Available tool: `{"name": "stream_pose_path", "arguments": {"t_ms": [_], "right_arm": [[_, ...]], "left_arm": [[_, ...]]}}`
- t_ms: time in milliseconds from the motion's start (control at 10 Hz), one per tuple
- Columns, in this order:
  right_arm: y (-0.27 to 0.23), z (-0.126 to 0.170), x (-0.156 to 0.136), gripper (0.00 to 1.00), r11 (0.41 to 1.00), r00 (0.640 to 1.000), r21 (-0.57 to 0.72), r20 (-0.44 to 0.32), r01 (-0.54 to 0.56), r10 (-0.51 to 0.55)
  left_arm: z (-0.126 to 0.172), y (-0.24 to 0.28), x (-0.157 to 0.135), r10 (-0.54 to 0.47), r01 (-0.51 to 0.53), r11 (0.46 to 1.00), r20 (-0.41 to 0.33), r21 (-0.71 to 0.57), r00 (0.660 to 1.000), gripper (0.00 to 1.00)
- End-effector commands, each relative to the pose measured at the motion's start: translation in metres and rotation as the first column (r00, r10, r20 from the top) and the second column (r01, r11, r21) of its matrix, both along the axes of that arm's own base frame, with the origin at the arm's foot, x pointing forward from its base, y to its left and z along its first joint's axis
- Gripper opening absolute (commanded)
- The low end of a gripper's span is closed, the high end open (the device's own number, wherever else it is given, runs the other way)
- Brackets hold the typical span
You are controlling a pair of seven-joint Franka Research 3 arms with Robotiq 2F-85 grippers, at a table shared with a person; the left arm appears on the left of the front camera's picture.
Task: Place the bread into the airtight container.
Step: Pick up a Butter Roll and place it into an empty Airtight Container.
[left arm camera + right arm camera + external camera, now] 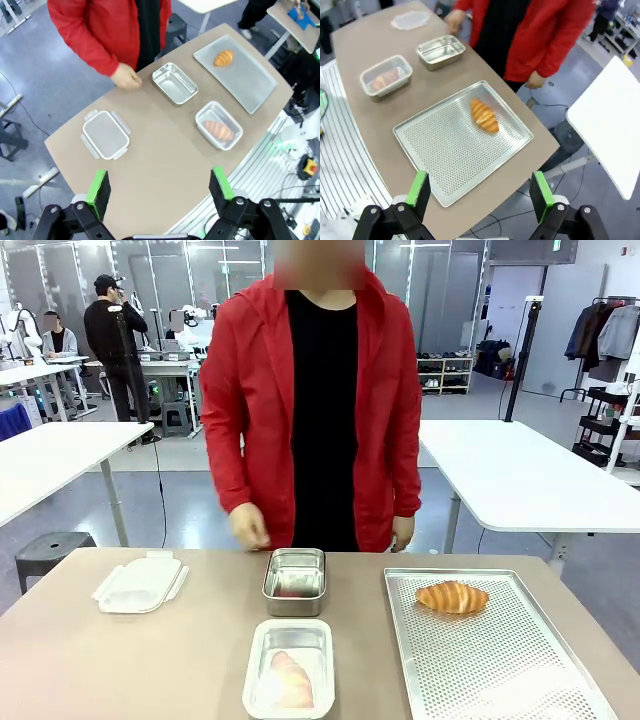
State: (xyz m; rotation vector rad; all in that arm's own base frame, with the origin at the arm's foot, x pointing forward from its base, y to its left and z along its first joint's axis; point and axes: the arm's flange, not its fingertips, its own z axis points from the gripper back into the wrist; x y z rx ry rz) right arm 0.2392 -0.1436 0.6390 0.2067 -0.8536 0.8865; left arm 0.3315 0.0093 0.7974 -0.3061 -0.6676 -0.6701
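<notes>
About halfway, judging by the layout. Count one orange-brown bread roll (290,680) already inside the clear rectangular plastic airtight container (290,626), at the robot's edge of the tan counter (130,670). Note a second bread, a golden croissant (452,596), lying loose on the perforated silver metal baking tray (500,670), toward its far end and well apart from the container. Expect that one as the remaining move, though hard to say if meant for both breads. See the translucent white clip lid (140,583) off to the robot's left, apart from the container: no sealing yet, if wanted at all. Between lid and tray, just beyond the plastic container, find a shiny rectangular steel pan (293,606), apparently empty. Across the counter, spot a person in a red jacket (240,390), with one hand (247,525) at the far edge near the steel pan, touching none of the things.

Read the left claw (160,185) as wide open and empty, hanging high over the counter. Read the right claw (480,192) likewise: spread wide, gripping nothing, high above the near end of the tray and well apart from the croissant. No grasp begun on either side.
</notes>
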Motion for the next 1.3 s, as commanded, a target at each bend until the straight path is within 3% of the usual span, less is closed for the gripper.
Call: {"name": "stream_pose_path", "arguments": {"t_ms": [0,300,500,800,900,1000,1100,1200], "right_arm": [[0.024,-0.008,0.029,1.00,0.962,0.987,-0.225,-0.015,-0.157,0.158],[0.086,-0.033,0.101,1.00,0.825,0.934,-0.440,-0.118,-0.354,0.338],[0.120,-0.067,0.136,1.00,0.750,0.912,-0.521,-0.192,-0.407,0.362],[0.154,-0.119,0.189,1.00,0.708,0.890,-0.540,-0.271,-0.455,0.366],[0.156,-0.134,0.201,1.00,0.716,0.898,-0.543,-0.272,-0.439,0.345],[0.157,-0.145,0.207,1.00,0.728,0.904,-0.537,-0.266,-0.427,0.334],[0.156,-0.148,0.206,1.00,0.727,0.885,-0.504,-0.279,-0.466,0.373],[0.160,-0.147,0.199,1.00,0.722,0.896,-0.531,-0.284,-0.444,0.342]], "left_arm": [[0.001,-0.001,-0.001,-0.013,0.013,1.000,0.002,-0.007,1.000,1.00],[0.001,-0.001,-0.001,-0.013,0.013,1.000,0.002,-0.007,1.000,1.00],[0.001,-0.001,-0.001,-0.013,0.013,1.000,0.002,-0.007,1.000,1.00],[0.001,-0.001,-0.001,-0.013,0.013,1.000,0.002,-0.007,1.000,1.00],[0.001,-0.001,-0.001,-0.013,0.013,1.000,0.002,-0.007,1.000,1.00],[0.001,-0.001,-0.001,-0.013,0.013,1.000,0.002,-0.007,1.000,1.00],[0.001,-0.001,-0.001,-0.013,0.013,1.000,0.002,-0.007,1.000,1.00],[0.001,-0.001,-0.001,-0.013,0.013,1.000,0.002,-0.007,1.000,1.00]]}}
